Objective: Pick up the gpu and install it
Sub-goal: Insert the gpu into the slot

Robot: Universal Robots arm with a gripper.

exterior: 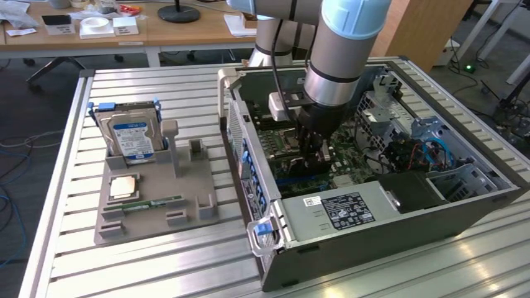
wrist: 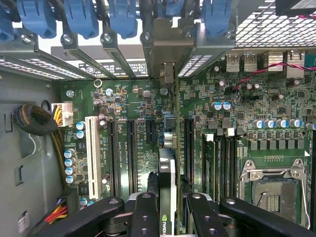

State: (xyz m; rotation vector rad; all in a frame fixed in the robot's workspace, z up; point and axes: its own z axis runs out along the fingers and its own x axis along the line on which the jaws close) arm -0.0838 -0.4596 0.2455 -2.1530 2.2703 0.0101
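Wrist view looks straight down into the computer case, and the claw [wrist: 168, 210] is pinching the gpu [wrist: 167, 168] by its top edge, one black finger on each flat side. The card stands on its thin edge right under the claw, so only that narrow edge shows. Its long side runs away from the claw toward the row of blue clips [wrist: 123, 17] at the back wall of the case. The pale metal bracket [wrist: 168, 47] at the far end of the card sits up among the grey slot covers there.

The card hangs over the green motherboard [wrist: 138, 113], lined up with the long black slots [wrist: 131, 155] that run the same way. Whether its bottom edge is already pushed into a slot cannot be told, because the card hides it.

Close on one side of the claw are more black slots and a white slot [wrist: 91, 155]. On the other side is the square processor socket [wrist: 271, 190]. Nothing lies across the slot line.

From the exterior view, the claw [exterior: 314, 155] reaches deep into the open computer case [exterior: 373, 223]. Well apart from it, on the ribbed surface [exterior: 166, 261], a grey holder [exterior: 157, 205] keeps a hard drive [exterior: 133, 136] standing up.
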